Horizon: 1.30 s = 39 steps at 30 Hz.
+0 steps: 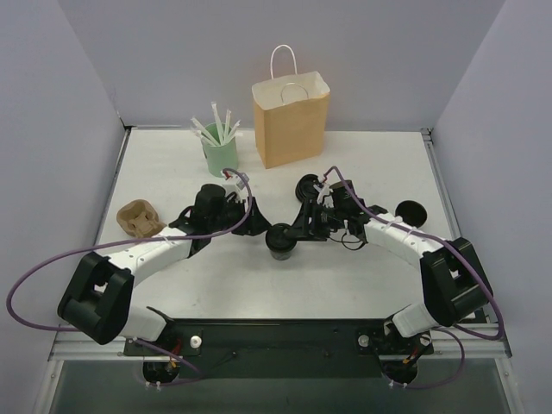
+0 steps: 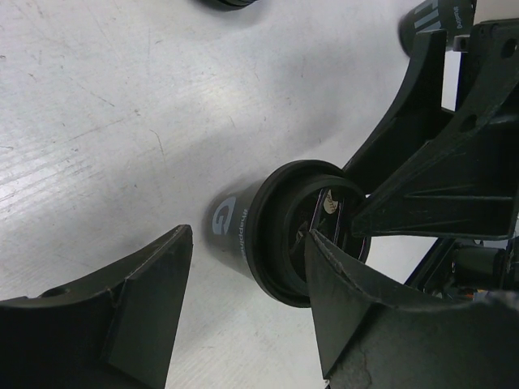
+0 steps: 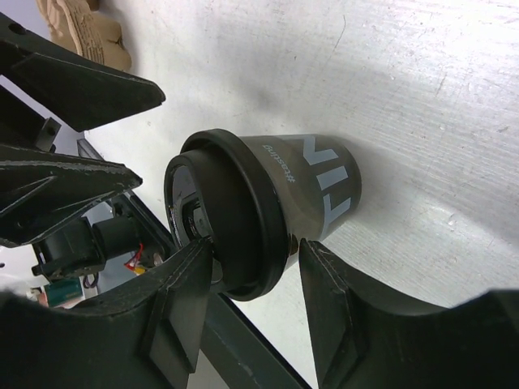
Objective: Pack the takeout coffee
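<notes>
Takeout coffee (image 1: pixel 281 242): upright mid-table, well short of the brown paper bag (image 1: pixel 291 121). On its left, left gripper (image 2: pixel 247 239) partly open, straddling it, holding nothing. On its right, right gripper (image 3: pixel 255 251) half-open astride the lid (image 3: pixel 235 174) rim; gripped or not, cannot tell. Likely trouble: squeezing the rim alone and popping the lid, tipping it over, or clashing the two grippers.

pale "g" logo and big letters "fi" on the black cup (image 3: pixel 316 186), small print unreadable
</notes>
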{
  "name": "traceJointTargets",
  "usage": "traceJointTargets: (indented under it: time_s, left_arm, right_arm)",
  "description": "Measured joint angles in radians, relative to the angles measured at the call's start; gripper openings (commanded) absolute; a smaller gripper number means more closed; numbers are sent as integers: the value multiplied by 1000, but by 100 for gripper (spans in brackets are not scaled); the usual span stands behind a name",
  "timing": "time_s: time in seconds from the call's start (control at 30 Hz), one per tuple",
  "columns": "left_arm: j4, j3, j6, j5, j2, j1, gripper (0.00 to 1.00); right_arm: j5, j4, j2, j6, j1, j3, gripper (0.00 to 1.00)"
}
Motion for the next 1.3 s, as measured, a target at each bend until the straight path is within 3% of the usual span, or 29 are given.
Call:
traceJointTargets:
  time_s: [0.27,0.47,1.17,1.3]
  left_arm:
    - [54,-24,-14,57,66,-1,66]
    - [121,-44,-21,66,77,-2,61]
    - [363,-165,-96,37,77,-3,54]
    - [382,-167,-99,24,82,-3,54]
  right_arm:
    - [-28,15,24,0,0,8,43]
    - [-69,63,36,0,-14,-6,35]
    - [-309,493,146,83,-92,-146,27]
    - [-319,546,163,115,-99,-159,31]
